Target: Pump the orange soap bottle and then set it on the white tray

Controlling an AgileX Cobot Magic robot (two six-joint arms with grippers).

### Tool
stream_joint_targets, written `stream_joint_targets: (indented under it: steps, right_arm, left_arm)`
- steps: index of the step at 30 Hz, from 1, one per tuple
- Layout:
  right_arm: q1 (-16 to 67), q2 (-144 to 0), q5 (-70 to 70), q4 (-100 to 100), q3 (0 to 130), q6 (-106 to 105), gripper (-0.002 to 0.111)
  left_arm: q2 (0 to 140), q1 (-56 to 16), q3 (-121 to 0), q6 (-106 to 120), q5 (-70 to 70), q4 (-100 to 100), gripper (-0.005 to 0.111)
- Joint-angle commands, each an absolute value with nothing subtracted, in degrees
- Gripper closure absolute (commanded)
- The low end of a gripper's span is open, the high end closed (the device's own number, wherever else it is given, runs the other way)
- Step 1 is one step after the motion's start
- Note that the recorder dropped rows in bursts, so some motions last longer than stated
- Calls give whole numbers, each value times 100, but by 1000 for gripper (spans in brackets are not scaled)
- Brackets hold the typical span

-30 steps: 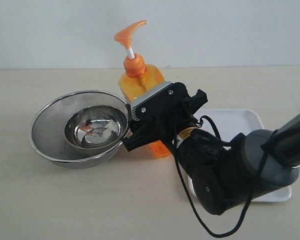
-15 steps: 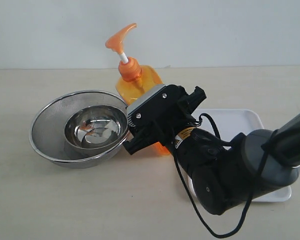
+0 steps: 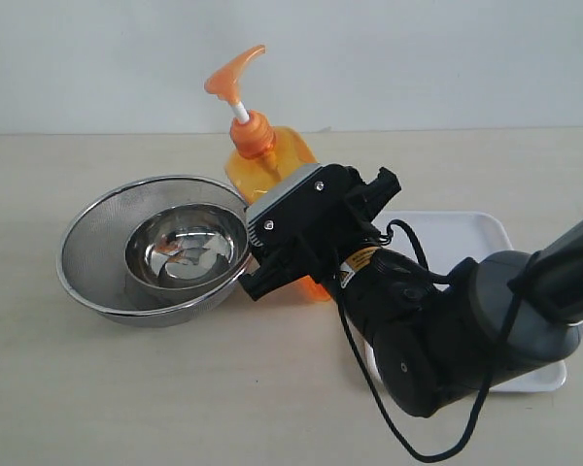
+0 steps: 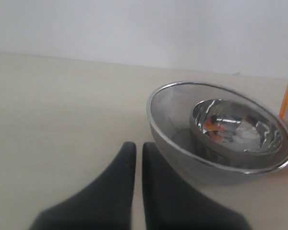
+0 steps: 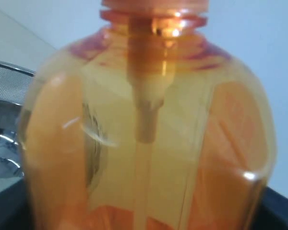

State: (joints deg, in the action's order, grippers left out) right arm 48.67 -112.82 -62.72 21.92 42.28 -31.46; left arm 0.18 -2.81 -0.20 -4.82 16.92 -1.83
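Exterior view: the bottle (image 3: 270,160) leans toward the sieve (image 3: 83,248), beside the tray (image 3: 466,233) and not on it. A bottle tilted like this would not stand alone, so I judge the right jaws are clamped wide around its lower body, to steady it for pumping. Its pump head (image 3: 235,70) is raised. The right arm (image 3: 447,330) hides the bottle's base, the grip itself and much of the tray; whether the base touches the bench (image 3: 126,388) cannot be told. Right wrist view is mostly filled by the clear orange bottle. The left jaws sit nearly closed and empty, short of the sieve.
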Motion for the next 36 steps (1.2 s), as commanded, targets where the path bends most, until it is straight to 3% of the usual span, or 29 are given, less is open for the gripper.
stream_joint_targets:
  steps: [1, 6, 15, 20, 30, 36]
  right_arm:
    - [4849, -11181, -6366, 2172, 4273, -3293, 107]
    - [4849, -11181, -6366, 2172, 4273, -3313, 107]
    - [4849, -11181, -6366, 2172, 4273, -3313, 107]
    - [4849, -11181, -6394, 2183, 4273, -3316, 107]
    - [4849, -11181, -6356, 2195, 4273, -3217, 107]
    - [4849, -11181, -6400, 2195, 4273, -3206, 107]
  left_arm:
    - [0, -261, 0, -522, 855, -1271, 102]
    - [0, -261, 0, -1153, 175, -3482, 102]
    - [198, -261, -1450, -309, 1590, -3685, 102]
    - [1280, -261, -2655, 476, 3033, -3701, 102]
    - [2233, -261, -3009, 1948, 2206, -4207, 102]
    - [4370, -261, -3888, 4988, 3006, -6527, 102]
